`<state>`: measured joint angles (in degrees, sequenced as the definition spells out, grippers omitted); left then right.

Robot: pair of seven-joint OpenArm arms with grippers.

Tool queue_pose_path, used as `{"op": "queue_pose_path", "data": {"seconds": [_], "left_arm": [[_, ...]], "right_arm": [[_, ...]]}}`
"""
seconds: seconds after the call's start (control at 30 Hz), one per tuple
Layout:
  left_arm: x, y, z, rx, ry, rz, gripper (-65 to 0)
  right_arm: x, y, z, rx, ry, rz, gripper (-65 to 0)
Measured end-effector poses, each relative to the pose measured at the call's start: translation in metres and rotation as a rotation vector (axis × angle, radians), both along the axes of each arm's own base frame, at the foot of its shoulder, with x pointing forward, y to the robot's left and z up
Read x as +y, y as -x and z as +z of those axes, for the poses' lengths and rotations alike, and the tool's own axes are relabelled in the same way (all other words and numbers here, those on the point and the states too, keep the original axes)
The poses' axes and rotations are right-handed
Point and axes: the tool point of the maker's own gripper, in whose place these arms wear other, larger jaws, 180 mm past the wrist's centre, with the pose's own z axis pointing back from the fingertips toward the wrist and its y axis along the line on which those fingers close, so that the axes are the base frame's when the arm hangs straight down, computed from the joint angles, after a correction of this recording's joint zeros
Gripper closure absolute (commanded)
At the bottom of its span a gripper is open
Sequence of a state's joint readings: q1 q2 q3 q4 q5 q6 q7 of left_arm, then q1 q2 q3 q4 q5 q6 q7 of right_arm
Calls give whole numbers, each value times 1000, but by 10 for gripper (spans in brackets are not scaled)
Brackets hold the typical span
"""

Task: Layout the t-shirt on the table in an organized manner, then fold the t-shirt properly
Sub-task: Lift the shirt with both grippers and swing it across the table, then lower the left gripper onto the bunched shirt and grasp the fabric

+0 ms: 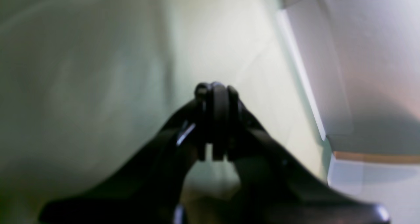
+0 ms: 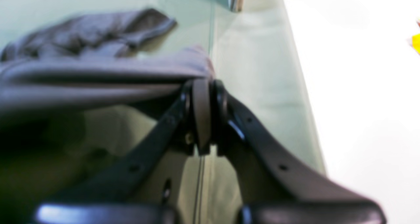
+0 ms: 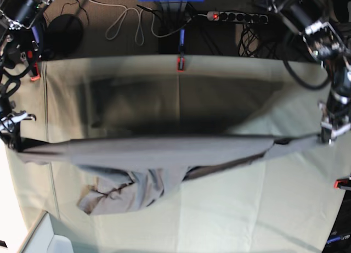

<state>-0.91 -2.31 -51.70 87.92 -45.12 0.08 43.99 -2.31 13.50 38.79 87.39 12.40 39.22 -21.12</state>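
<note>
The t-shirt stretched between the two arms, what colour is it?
Plain dark grey t-shirt, with no pattern visible; the base view shows it best.

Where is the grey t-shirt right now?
In the base view the t-shirt hangs stretched across the middle of the table, pinched between the right end effector at that view's left edge and the left end effector at its right.

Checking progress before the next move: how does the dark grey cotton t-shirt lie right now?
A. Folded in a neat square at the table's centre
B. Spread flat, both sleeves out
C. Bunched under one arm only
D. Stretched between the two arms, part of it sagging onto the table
D: in the base view the dark grey cotton t-shirt runs as a taut band from the right gripper to the left gripper, a crumpled part drooping onto the pale grey-green cloth-covered table.
</note>
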Motion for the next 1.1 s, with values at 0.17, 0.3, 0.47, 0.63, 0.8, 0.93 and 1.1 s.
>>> {"op": "queue_pose_path", "data": {"seconds": [0.17,0.3,0.47,0.63,0.8,0.93,1.1], "left_arm": [[1,48,-60,99,173,59,0],[-16,96,-98,194,266,58,0],[-64,114,-118,243,354,-41,0],[-95,107,-117,222,438,-116,-21],[-114,105,-103,234,542,-271,-204],[-118,88,-85,200,567,-357,-381],[-135,70,-67,150,559,-428,-446]], "right_arm": [[1,0,9,-8,25,8,0],[-13,8,8,-1,20,-38,0],[-33,0,29,-33,68,-54,0],[-52,-3,47,-41,126,-59,0],[-61,-12,66,-83,152,-59,0],[-65,-9,63,-66,158,-66,0],[-75,-3,67,-82,151,-103,0]]}}
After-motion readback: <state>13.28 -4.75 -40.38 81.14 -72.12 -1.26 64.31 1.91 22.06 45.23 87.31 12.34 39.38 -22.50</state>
